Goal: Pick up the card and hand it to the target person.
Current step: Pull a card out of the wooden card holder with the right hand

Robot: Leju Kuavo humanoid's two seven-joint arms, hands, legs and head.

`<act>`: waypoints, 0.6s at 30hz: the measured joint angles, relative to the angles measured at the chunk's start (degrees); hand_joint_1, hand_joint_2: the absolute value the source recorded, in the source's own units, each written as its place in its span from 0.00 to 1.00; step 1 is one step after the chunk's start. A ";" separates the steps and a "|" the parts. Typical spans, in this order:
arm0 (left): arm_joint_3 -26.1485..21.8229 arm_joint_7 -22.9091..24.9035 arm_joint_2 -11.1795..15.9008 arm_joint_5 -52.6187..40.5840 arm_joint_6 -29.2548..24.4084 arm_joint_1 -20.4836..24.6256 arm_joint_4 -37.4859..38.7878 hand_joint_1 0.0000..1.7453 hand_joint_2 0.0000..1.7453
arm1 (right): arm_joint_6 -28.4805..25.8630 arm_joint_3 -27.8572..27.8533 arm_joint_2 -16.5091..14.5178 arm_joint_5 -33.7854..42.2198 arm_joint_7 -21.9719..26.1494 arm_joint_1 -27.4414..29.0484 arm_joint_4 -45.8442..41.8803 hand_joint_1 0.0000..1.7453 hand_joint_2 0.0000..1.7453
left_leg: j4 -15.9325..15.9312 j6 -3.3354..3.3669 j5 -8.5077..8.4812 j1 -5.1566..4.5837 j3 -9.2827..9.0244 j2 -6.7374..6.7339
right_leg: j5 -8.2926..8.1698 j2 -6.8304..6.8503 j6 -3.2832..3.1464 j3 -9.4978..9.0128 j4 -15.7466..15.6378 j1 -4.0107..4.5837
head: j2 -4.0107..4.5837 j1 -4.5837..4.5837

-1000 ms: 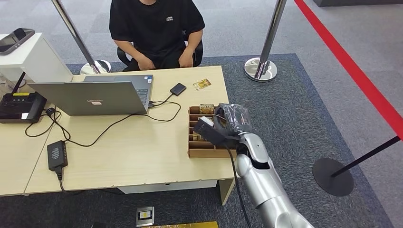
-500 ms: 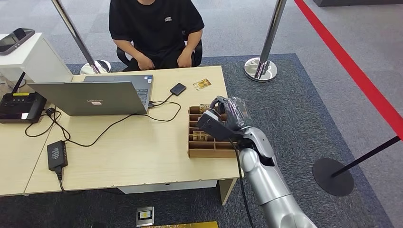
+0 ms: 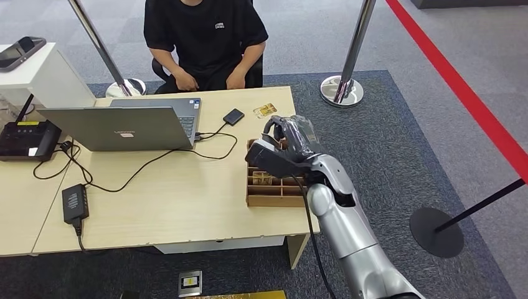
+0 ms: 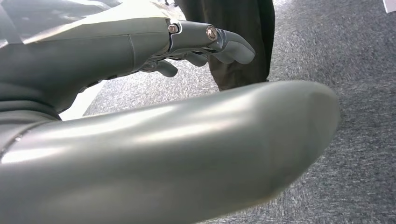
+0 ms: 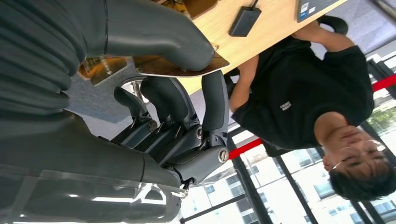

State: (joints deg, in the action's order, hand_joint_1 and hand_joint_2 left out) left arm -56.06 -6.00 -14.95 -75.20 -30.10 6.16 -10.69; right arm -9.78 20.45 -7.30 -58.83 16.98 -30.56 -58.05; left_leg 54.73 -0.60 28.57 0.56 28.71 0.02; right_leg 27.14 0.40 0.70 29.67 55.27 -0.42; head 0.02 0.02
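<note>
1. Brown cardboard organiser box (image 3: 272,194) sits at the near right corner of the wooden desk (image 3: 174,205). Dividers split it into rows of narrow slots; gold-printed cards (image 3: 261,179) stand in at least one slot, and the far rows are hidden behind the hand.
2. The right hand (image 3: 287,144) hovers over the far end of the box, silver forearm rising from the lower right. In the right wrist view the thumb (image 5: 163,35) presses on one face of a thin card (image 5: 180,67) and a dark finger (image 5: 215,105) on the other, so the card is pinched; remaining fingers curl beneath it.
3. A separate gold card (image 3: 265,110) lies flat on the desk beyond the box, near the far edge, just beside a small black device (image 3: 233,116) with a cable.
4. The person (image 3: 204,37) in a black shirt sits at the far side of the desk, hands resting near their lap, well apart from the robot's hand.
5. The left hand (image 4: 205,44) hangs over grey carpet, fingers slightly bent and apart, nothing in them.
6. Other desk items: an open grey laptop (image 3: 121,128), a black power brick (image 3: 75,203) and a black router (image 3: 25,138) at the left.
</note>
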 joint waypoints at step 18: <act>1.21 1.40 0.00 -0.64 0.69 0.82 0.00 0.00 0.00 | -3.44 6.81 -4.93 -3.86 -2.04 -13.01 13.50 0.91 1.00 | 0.00 -0.01 0.00 0.01 0.02 0.00 | 0.00 0.00 0.00 0.02 0.02 0.00 | 0.00 0.00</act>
State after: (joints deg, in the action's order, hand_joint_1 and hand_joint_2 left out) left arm -54.85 -4.60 -14.95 -75.84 -29.40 6.98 -10.69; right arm -13.22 27.25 -12.23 -62.70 14.94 -43.58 -44.56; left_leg 54.73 -0.60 28.56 0.57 28.73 0.02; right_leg 27.14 0.40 0.70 29.69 55.29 -0.41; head 0.02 0.02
